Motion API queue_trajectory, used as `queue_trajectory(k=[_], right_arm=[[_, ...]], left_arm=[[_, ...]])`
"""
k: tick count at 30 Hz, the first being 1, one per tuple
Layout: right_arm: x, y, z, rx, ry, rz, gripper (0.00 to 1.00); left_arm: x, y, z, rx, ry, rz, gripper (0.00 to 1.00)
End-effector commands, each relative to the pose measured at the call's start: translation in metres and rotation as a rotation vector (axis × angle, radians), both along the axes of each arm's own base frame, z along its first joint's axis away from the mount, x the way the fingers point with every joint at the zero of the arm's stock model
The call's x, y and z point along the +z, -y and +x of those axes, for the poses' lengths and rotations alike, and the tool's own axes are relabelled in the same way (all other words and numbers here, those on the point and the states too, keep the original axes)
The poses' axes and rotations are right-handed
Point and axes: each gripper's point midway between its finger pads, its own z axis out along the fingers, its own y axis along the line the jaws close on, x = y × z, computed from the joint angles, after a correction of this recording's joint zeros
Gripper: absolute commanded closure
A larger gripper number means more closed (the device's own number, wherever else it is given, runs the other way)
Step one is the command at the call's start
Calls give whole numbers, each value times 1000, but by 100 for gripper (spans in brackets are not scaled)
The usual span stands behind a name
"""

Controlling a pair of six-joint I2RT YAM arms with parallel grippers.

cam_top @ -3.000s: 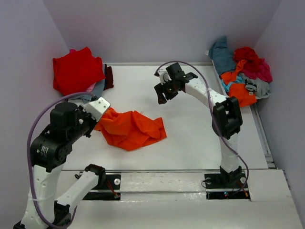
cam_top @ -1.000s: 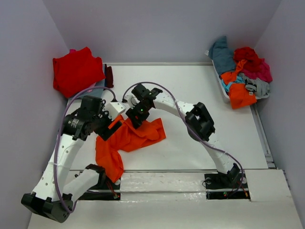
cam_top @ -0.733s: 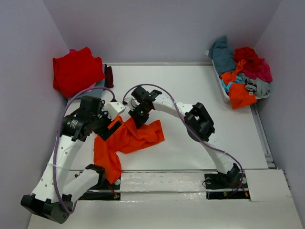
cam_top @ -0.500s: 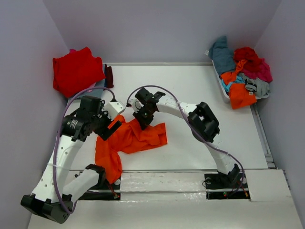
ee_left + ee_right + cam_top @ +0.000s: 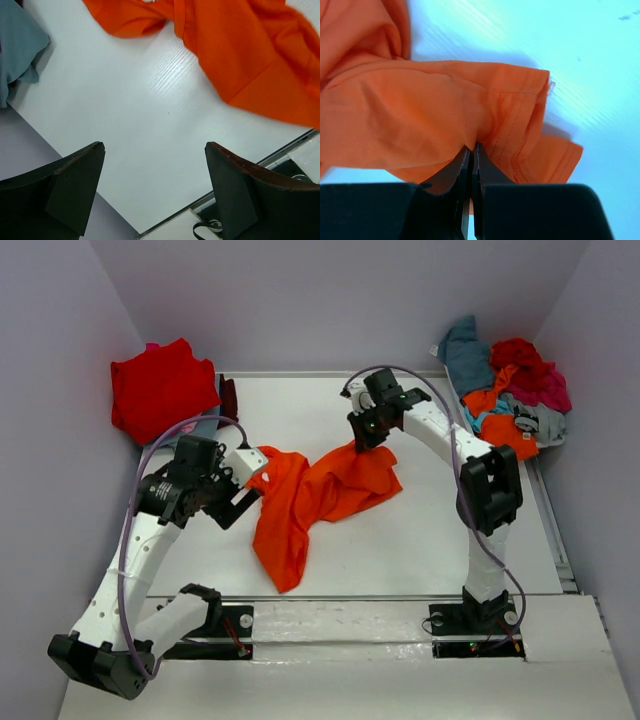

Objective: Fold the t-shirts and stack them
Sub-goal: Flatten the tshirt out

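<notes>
A bright orange t-shirt (image 5: 330,485) lies crumpled across the middle of the table, one long end trailing toward the near edge. My right gripper (image 5: 360,437) is shut on a fold near its hem (image 5: 471,146), at the shirt's far right end, which is lifted. My left gripper (image 5: 243,490) hovers by the shirt's left end, jaws wide open (image 5: 155,146) over bare table with nothing between them; the orange t-shirt (image 5: 240,55) lies beyond its fingertips. A red t-shirt (image 5: 160,385) sits folded at the far left.
A bin (image 5: 470,435) at the far right holds a heap of teal, red, magenta, orange and grey shirts (image 5: 505,390). Grey-teal cloth (image 5: 17,45) and a dark cloth (image 5: 229,398) lie beside the red shirt. Purple walls close in on three sides.
My right gripper closed on the orange shirt and dragged it up and to the right, stretching it out. The left gripper opened and came down.
</notes>
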Motion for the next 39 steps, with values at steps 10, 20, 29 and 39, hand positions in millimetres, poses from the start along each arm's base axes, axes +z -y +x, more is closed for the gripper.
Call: queue_trajectory(k=[10, 20, 29, 39], right_arm=[[14, 46, -6, -79, 48, -42, 93], [36, 117, 25, -329, 62, -39, 93], [28, 118, 19, -326, 20, -31, 93], [21, 121, 22, -335, 17, -56, 93]], left_arm=[[-13, 17, 20, -52, -17, -39, 6], [-26, 26, 26, -59, -48, -69, 6], [-66, 67, 12, -163, -279, -220, 9], [-79, 82, 60, -85, -190, -242, 10]])
